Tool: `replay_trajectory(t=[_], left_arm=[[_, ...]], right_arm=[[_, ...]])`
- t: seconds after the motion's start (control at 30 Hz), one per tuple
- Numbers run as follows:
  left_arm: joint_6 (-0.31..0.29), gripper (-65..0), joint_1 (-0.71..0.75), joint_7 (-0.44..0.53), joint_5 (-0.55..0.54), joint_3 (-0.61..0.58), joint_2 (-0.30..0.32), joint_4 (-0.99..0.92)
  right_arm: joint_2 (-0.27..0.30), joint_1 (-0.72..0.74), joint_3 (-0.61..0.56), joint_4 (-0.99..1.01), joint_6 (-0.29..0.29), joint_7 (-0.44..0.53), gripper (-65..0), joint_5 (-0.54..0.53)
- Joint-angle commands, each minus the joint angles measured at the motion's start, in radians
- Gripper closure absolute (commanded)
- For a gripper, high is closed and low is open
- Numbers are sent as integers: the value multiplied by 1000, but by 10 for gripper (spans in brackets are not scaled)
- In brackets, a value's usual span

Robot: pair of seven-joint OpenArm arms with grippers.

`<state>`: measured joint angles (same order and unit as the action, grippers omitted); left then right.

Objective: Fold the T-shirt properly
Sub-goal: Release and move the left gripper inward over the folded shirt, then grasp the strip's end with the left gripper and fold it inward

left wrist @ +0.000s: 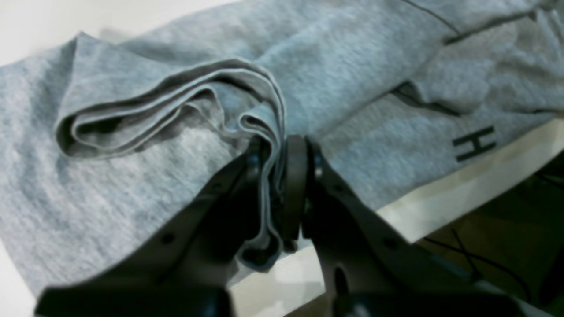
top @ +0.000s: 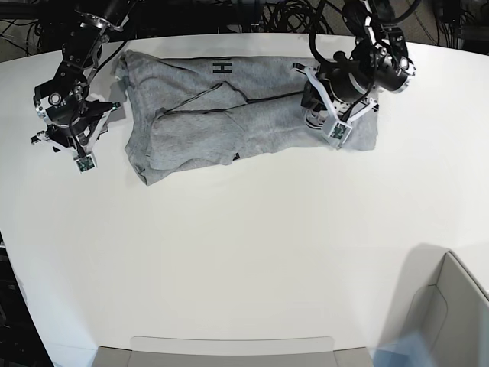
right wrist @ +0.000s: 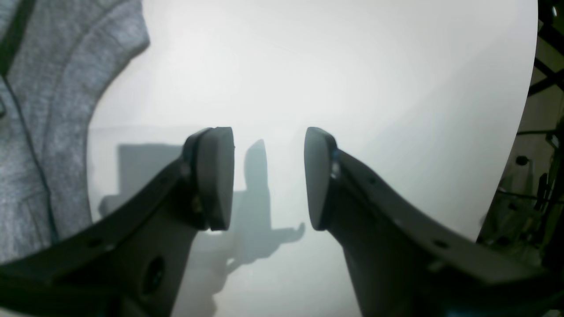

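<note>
White straight-edged table (top: 252, 260), matte and bare across its near half, dark cables crowding the floor beyond its far edge. Right gripper (top: 79, 149), at the left of the base view: hovers over bare tabletop just beside the shirt's left edge; its two pads stand well apart in the wrist view with only the table and its own shadow between them, nothing held. T-shirt (top: 229, 115), heather grey: lies across the far part of the table, stretched lengthwise left to right, partly folded over itself, with wrinkled overlapping layers at the centre and a rounded lump at the lower left corner; one black block letter "H" (top: 222, 69) shows near the far edge. Left gripper (left wrist: 277, 176), at the right of the base view: sits over the shirt's right end, jaws brought nearly together and clamped on a bunch of several stacked fabric layers, the pinched folds curling away from the pads in a loop. Grey bin or tray corner (top: 451, 313): visible at the lower right, off the table.
</note>
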<state>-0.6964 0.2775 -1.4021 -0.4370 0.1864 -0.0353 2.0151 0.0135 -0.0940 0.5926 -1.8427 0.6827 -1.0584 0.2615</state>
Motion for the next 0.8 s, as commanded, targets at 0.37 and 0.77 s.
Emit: replay_trajectory(t=[0.37, 0.77], left_arm=[[-2, 0, 12, 50, -13, -23, -1, 14], [-2, -264, 38, 6, -21, -90, -4, 17]], right_arm=[[9, 15, 0, -12, 15, 8, -262, -3], [9, 10, 0, -12, 15, 8, -262, -3]])
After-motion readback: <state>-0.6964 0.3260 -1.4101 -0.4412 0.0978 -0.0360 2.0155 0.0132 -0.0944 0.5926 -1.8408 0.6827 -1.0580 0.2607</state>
